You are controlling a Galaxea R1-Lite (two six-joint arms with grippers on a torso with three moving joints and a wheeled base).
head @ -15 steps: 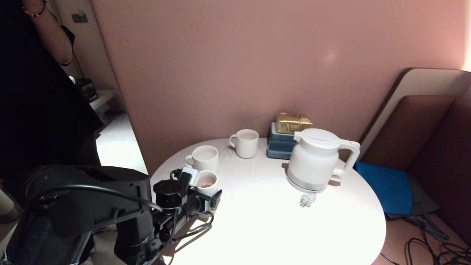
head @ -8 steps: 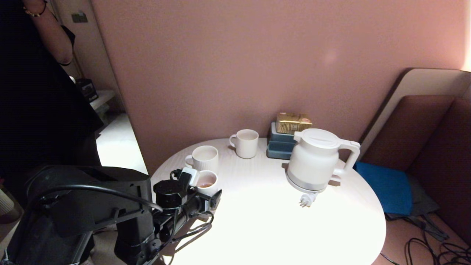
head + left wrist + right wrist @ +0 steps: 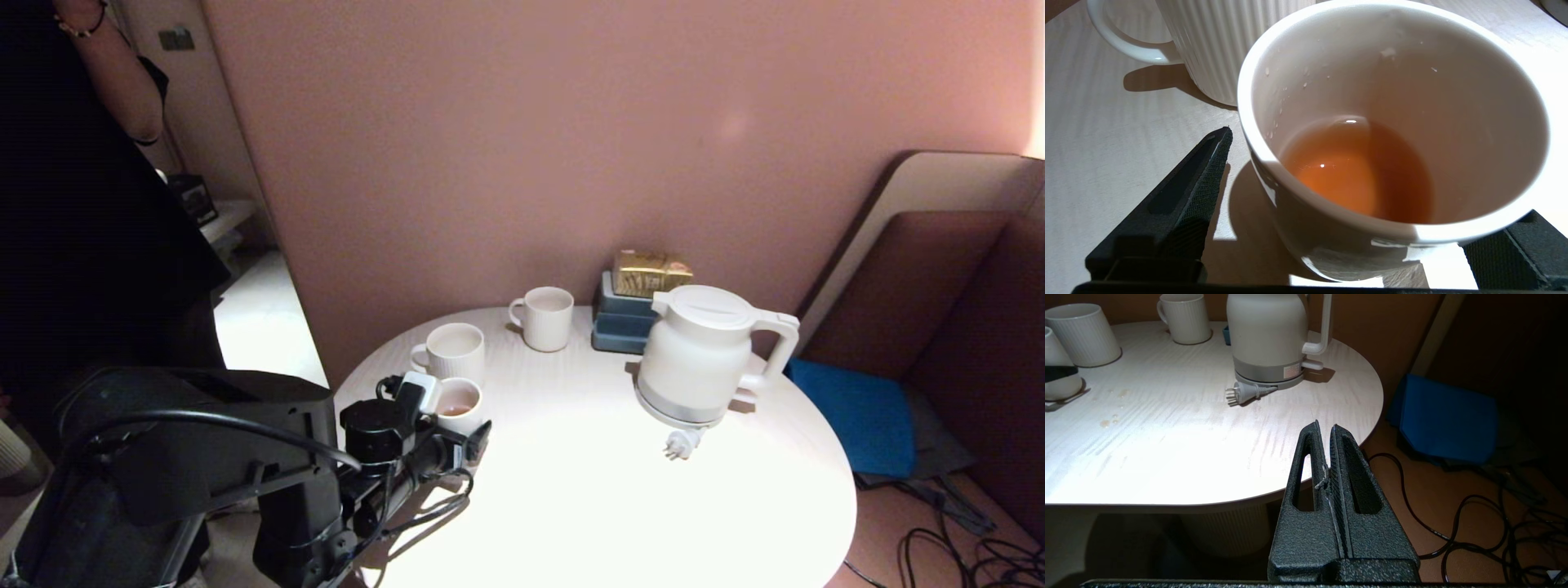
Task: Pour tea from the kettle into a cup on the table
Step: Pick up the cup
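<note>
From the head view I have the left gripper [image 3: 457,412] low at the near-left edge of the table [image 3: 588,490], with the cup [image 3: 460,403] right at its tip. The kettle [image 3: 698,355] stands upright well off to the gripper's right, handle turned away from it, its plug loose on the tabletop.

Through the left wrist view the fingers [image 3: 1200,179] stand wide apart on either side of the cup, gripping nothing; a gap shows beside the one finger I see fully. A shallow pool of reddish-brown tea [image 3: 1355,171] sits at the bottom, droplets on the inner wall. If I close, I'd do it slowly and squarely to avoid tipping it.

In the right wrist view the right gripper [image 3: 1327,430] is pressed shut and empty, off the table's edge, the kettle ahead of it.
</note>
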